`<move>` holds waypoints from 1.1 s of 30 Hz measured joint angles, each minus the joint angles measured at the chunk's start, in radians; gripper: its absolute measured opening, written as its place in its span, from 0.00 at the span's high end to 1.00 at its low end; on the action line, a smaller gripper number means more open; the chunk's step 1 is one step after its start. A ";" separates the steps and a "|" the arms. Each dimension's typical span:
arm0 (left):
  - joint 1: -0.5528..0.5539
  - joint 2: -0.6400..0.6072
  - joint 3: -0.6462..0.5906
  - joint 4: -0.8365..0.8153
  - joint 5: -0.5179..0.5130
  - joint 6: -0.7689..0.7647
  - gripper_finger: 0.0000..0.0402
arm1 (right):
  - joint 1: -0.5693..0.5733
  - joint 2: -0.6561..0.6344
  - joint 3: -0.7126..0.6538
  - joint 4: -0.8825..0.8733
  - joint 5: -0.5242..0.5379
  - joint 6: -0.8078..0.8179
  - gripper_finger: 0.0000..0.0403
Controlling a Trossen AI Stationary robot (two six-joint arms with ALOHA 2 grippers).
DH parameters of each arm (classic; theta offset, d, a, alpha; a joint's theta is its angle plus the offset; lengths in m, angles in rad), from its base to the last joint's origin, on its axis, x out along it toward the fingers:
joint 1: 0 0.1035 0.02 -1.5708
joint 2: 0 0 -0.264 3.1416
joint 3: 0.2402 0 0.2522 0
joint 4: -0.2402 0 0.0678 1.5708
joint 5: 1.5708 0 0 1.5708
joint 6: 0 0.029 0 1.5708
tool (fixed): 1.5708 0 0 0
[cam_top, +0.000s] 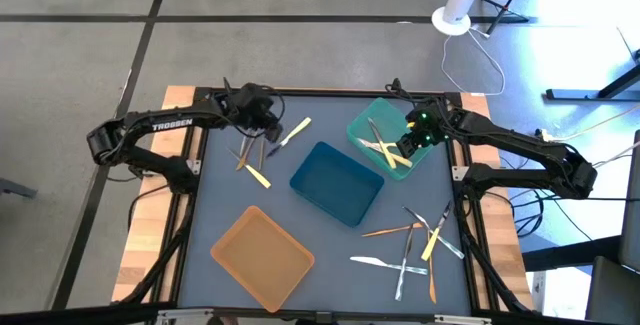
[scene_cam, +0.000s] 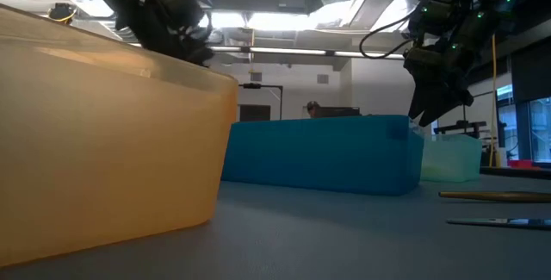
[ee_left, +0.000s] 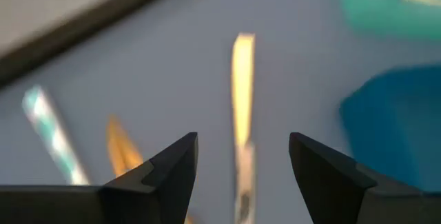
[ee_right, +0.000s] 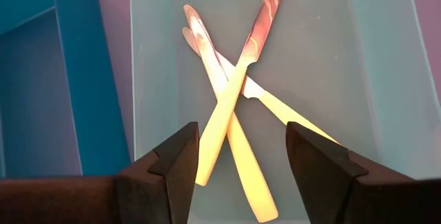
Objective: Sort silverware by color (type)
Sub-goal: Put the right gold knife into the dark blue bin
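My left gripper (cam_top: pixel 272 133) hovers open over the far left of the table. Its fingers stand on either side of a yellow piece of silverware (ee_left: pixel 241 79) lying flat on the mat, without touching it. Beside that piece lie a silvery one (ee_left: pixel 48 131) and an orange-yellow one (ee_left: pixel 120 148). My right gripper (ee_right: pixel 241 155) hangs open and holds nothing above the teal tray (cam_top: pixel 362 127), where three yellow knives (ee_right: pixel 231 93) lie crossed on the floor. More silverware (cam_top: pixel 410 247) is scattered at the near right.
The blue tray (cam_top: pixel 335 180) stands in the middle of the table and the orange tray (cam_top: pixel 262 255) at the near left. A black frame rail (cam_top: pixel 300 91) runs along the table's far edge. Bare mat lies between the left silverware and the blue tray.
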 joint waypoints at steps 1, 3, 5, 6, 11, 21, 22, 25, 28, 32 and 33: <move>0.006 0.003 0.000 -0.035 0.000 -0.001 0.45 | 0.000 0.000 0.000 0.000 0.000 0.000 0.49; 0.023 0.005 0.000 -0.105 -0.002 -0.001 0.45 | 0.000 0.000 0.000 0.000 0.000 0.000 0.49; 0.037 0.005 0.000 -0.148 -0.003 -0.001 0.45 | 0.000 0.000 0.000 0.000 0.000 0.000 0.49; 0.043 0.006 0.000 -0.168 -0.006 -0.001 0.45 | 0.000 0.000 0.000 0.000 0.000 0.000 0.49; 0.064 0.023 0.000 -0.217 -0.006 -0.001 0.45 | 0.000 0.000 0.000 0.000 0.000 0.000 0.49; 0.065 0.128 -0.001 -0.221 -0.007 0.010 0.45 | 0.000 0.000 0.000 0.000 0.000 0.000 0.49; 0.066 0.139 -0.001 -0.220 -0.007 0.010 0.45 | 0.000 0.000 0.000 0.000 0.000 0.000 0.49; 0.073 0.171 -0.001 -0.223 -0.006 0.010 0.45 | 0.000 0.000 0.000 0.000 0.000 0.000 0.49; 0.088 0.199 -0.001 -0.224 -0.007 0.010 0.45 | 0.000 0.000 0.000 -0.001 0.000 0.000 0.49; 0.112 0.218 -0.001 -0.224 -0.007 0.010 0.45 | 0.000 0.000 0.000 -0.001 0.000 0.000 0.49; 0.118 0.218 -0.002 -0.224 -0.007 0.010 0.45 | 0.000 0.000 0.000 -0.001 0.000 0.000 0.49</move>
